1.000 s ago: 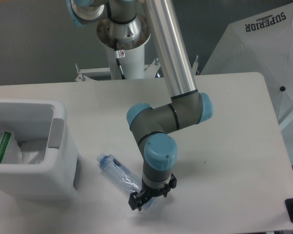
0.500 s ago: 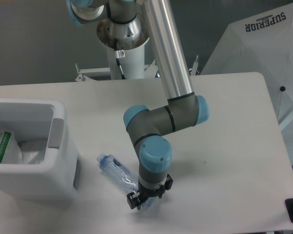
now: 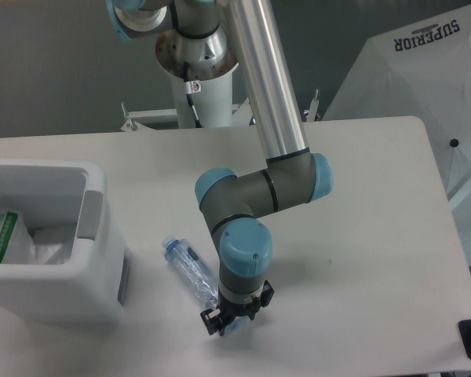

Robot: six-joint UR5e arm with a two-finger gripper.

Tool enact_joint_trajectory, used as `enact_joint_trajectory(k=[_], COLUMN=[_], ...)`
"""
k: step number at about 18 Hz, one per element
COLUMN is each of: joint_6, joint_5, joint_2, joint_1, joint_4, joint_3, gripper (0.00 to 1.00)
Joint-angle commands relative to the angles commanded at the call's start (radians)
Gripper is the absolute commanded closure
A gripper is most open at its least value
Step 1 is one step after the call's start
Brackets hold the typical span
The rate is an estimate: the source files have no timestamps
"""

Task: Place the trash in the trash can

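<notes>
gripper (image 3: 227, 321) closing on the bottle (image 3: 190, 268); wrapper (image 3: 8, 233) lies inside the trash can (image 3: 94, 236).

- The gripper (image 3: 226, 320) points down at the table (image 3: 361, 236), low in the front middle of the view, its black fingers on either side of the base end of the bottle (image 3: 190, 267); whether they press it cannot be told.
- The bottle lies on its side, running up and left from the gripper, cap end farthest away.
- Well to the left of the gripper stands the trash can (image 3: 102, 236), open at the top.
- Inside it, far left of the gripper, lies the wrapper (image 3: 6, 236) with its green-and-white strip.
- Above the gripper rises the arm's blue-capped wrist (image 3: 243, 247), then the silver tube.
- Far up and right of the gripper, a white umbrella (image 3: 424, 71).
</notes>
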Motion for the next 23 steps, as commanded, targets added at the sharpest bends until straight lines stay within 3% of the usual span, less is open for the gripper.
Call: enact_joint_trajectory(k=[9,11,15,16,20,23], joint_6=[0.002,0.002,0.009,0.009,0.008,0.009], joint_5=[0.000,0.000,0.000,0.002,0.052,0.054], joint_2=[0.029,0.055,0.161,0.178,0.230,0.276], joint_1=[0.002,0.003,0.051,0.052,0.072,0.071], joint_4=[0.000,0.000,0.006,0.021,0.181,0.199], joint_3=[-0.012,-0.002,0.035,0.057,0.110,0.159], gripper=[0.33,0.33,0.33,0.33,0.33,0.33])
